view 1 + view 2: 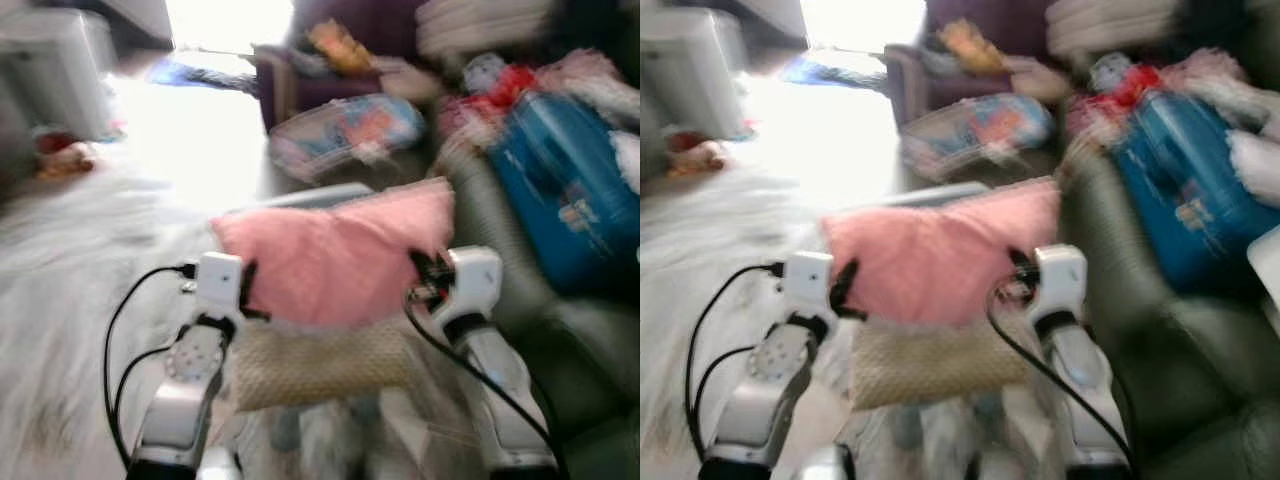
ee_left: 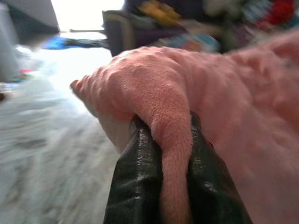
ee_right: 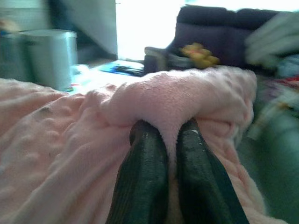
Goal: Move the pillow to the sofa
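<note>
Pillow (image 1: 335, 255), pink and nubbly, is hanging in mid-frame of the left eye view, stretched between the two arms and held up off the floor. The left gripper (image 2: 174, 156) is pinching the pillow's left edge: in the left wrist view its two black fingers (image 2: 135, 182) are squeezed together with a fold of pink fabric bulging out between them. The right gripper (image 3: 170, 144) is doing the same on the right edge, its fingers (image 3: 145, 177) nearly touching, a ridge of pink fleece caught in the narrow gap. A beige textured panel (image 1: 325, 365) is showing just under the pink part, low in the centre of the frame. The green sofa (image 1: 565, 345) is filling the lower right, just beside the right arm, with a blue bag (image 1: 560, 195) lying on it towards the upper right. A dark purple armchair (image 1: 320, 70) is sitting at the top centre, with a yellow toy (image 1: 340, 45) on it. Everything is blurred.
</note>
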You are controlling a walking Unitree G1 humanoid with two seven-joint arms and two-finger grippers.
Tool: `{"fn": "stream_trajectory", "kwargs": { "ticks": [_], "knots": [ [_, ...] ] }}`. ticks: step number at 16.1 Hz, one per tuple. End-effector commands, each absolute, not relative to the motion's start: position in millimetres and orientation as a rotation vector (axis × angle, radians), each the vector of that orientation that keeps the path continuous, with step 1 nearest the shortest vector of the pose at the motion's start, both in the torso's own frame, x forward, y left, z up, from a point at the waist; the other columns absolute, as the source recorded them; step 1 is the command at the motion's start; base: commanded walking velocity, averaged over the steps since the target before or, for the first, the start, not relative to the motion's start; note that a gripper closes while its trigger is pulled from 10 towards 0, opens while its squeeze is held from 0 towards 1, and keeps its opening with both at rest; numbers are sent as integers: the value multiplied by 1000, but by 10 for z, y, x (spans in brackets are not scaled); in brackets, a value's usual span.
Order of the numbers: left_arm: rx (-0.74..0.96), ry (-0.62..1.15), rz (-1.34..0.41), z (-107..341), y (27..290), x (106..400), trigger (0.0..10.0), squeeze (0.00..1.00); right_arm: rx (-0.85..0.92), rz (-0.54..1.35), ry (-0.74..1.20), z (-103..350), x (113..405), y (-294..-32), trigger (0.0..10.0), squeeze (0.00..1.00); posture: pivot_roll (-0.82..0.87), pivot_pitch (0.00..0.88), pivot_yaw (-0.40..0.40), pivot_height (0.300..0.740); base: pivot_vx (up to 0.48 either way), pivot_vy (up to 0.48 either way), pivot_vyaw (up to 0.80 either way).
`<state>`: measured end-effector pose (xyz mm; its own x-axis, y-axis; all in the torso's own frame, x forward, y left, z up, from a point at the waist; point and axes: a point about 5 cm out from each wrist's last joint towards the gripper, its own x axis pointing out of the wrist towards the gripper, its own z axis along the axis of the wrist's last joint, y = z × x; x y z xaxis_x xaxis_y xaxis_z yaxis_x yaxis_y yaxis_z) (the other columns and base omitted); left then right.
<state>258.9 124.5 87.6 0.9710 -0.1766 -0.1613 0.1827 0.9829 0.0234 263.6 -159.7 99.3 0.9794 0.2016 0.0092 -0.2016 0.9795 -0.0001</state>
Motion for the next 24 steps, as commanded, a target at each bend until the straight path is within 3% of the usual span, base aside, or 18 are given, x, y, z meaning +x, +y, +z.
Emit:
{"fn": "stream_trajectory", "kwargs": {
  "ticks": [1,11,18,24],
  "knots": [
    [39,173,-188,860,1254,2572,10000,0,13,205,-24,1028,2649,-1568,10000,0,1,0,-10,740,-281,0,0],
    [35,145,-178,929,1254,2698,10000,0,-8,192,-21,1049,2742,-1624,10000,0,-3,0,-24,740,-274,0,0],
    [-2,147,-179,917,1214,2671,10000,0,-8,186,-9,1025,2725,-1628,10000,0,-8,0,-25,740,0,0,0],
    [-17,156,-186,908,1212,2650,10000,0,-9,180,7,998,2692,-1631,10000,0,-15,0,-17,740,0,0,-769]
  ]
}}
